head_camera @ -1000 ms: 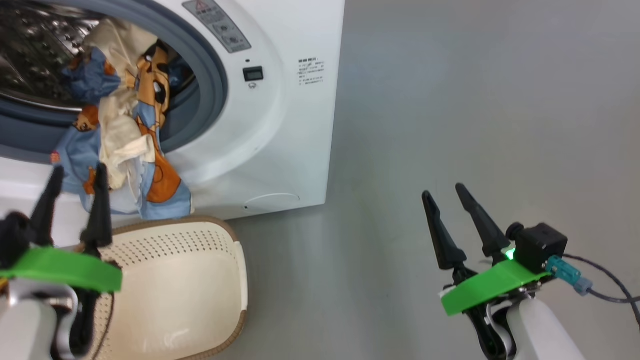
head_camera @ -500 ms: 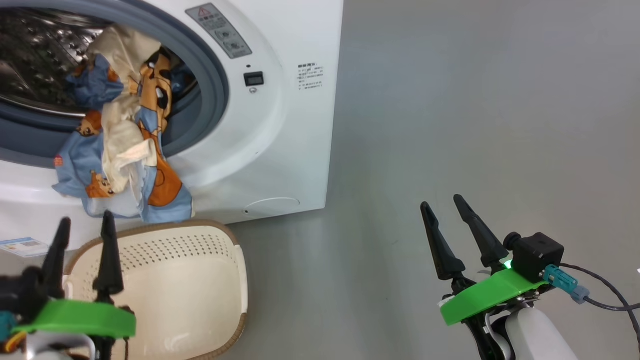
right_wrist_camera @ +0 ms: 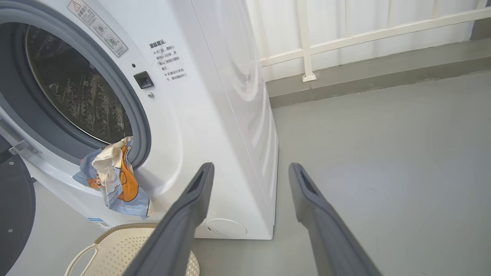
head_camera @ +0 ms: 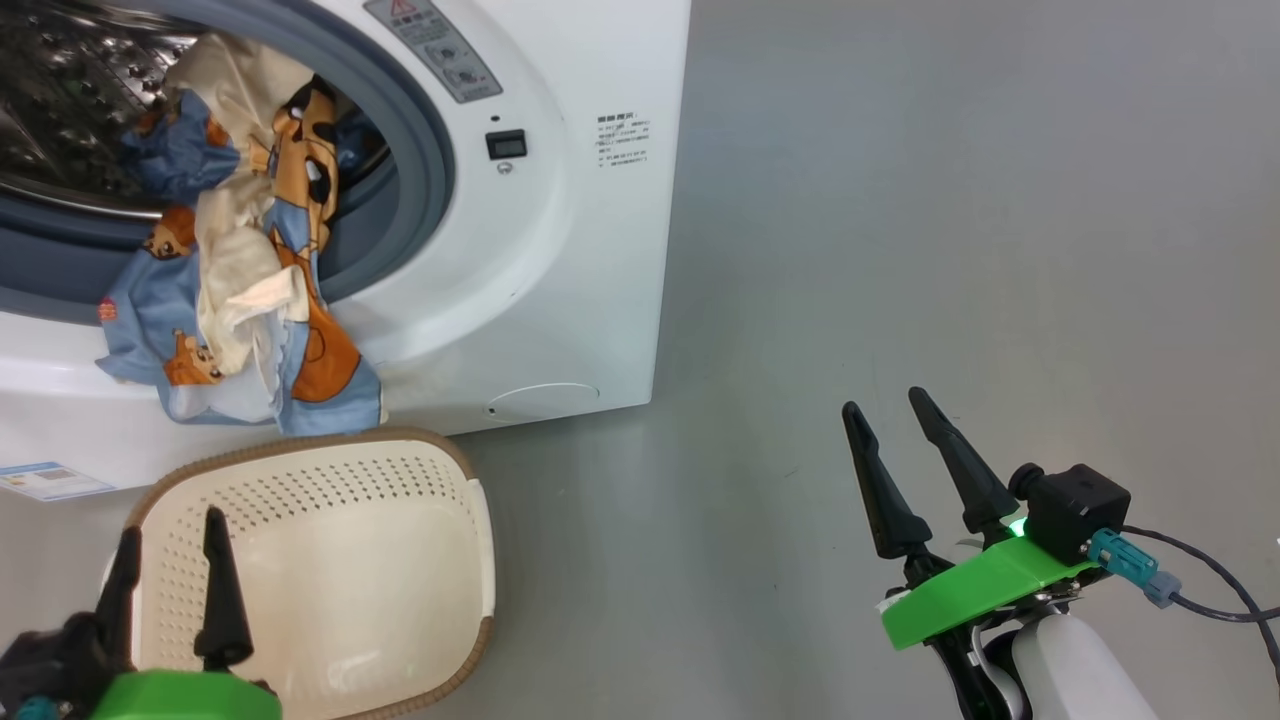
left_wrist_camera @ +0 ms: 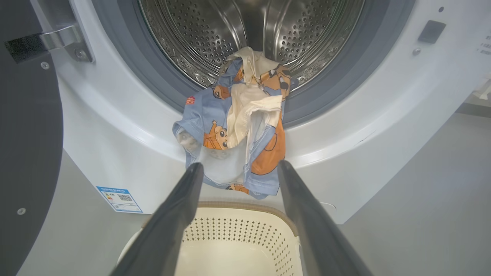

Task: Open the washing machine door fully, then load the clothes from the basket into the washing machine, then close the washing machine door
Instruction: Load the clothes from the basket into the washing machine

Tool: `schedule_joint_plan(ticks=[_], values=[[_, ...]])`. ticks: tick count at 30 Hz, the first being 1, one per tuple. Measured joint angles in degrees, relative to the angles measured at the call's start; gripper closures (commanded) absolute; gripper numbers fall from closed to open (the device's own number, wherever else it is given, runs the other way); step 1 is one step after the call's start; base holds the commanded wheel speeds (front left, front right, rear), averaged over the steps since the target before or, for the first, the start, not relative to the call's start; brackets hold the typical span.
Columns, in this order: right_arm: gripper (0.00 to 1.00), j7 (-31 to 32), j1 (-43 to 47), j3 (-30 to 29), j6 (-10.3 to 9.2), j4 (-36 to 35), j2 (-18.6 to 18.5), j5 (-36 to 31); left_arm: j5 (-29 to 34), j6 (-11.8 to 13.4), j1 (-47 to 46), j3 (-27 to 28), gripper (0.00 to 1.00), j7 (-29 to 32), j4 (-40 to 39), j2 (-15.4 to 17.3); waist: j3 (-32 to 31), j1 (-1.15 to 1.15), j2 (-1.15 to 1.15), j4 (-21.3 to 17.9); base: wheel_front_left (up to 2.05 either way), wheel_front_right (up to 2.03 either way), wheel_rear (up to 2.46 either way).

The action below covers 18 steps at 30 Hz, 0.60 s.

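The clothes (left_wrist_camera: 238, 126) are pictured half out of the washing machine (head_camera: 560, 250), draped over its rim ahead of the left tool (head_camera: 170, 530), spread wide and empty above the basket (head_camera: 300, 445). Soft, light, limp: the hanging fold is judged the best hold.

Light blue clothes (head_camera: 240, 300) flash orange and black cartoon prints and cream patches against the glossy white washing machine (head_camera: 590, 280), with its grey rubber ring (head_camera: 425, 170) and shiny steel drum (left_wrist_camera: 307, 34) dotted with holes. The basket (head_camera: 350, 480) is cream, speckled with neat rows of perforations under a brown woven-look rim, on a plain grey floor (head_camera: 950, 200). The left gripper (head_camera: 170, 520) and right gripper (head_camera: 883, 398) are black over bright green brackets (head_camera: 975, 590).
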Motion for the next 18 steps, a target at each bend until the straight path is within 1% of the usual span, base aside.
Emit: schedule_joint_plan(ticks=[3, 5, 10, 16, 18], values=[[0.00, 0.00, 0.00, 0.01, 0.00, -0.02, 0.01, 0.00, 1.24, -0.52, 0.80, 0.98, 0.00, 0.01, 0.25, -1.03, 0.05, 0.00, 0.00, 0.16, 0.00, 0.00, 0.00], [0.00, 0.00, 0.00, 0.01, 0.00, -0.04, 0.00, 0.00, 1.66, -1.33, 1.06, 1.65, 0.00, 0.01, 0.91, -1.72, 0.09, 0.00, 0.00, 0.20, 0.00, 0.00, 0.00], [0.00, 0.00, 0.00, 0.04, 0.00, -0.05, 0.01, 0.00, 3.42, -1.98, 2.16, 2.48, 0.00, 0.01, 1.55, -3.12, 0.21, 0.00, 0.00, 0.16, 0.00, 0.00, 0.00], [0.00, 0.00, 0.00, 0.07, 0.00, -0.04, 0.01, 0.00, 4.46, -2.48, 2.15, 2.99, 0.00, 0.01, 1.54, -3.74, 0.19, 0.00, 0.00, 0.04, 0.00, 0.00, 0.00], [0.00, 0.00, 0.00, 0.05, 0.00, -0.04, 0.01, 0.00, 4.86, -3.07, 2.09, 2.98, 0.00, 0.01, 1.62, -3.98, 0.20, 0.00, 0.00, -0.02, 0.00, 0.00, 0.00]])
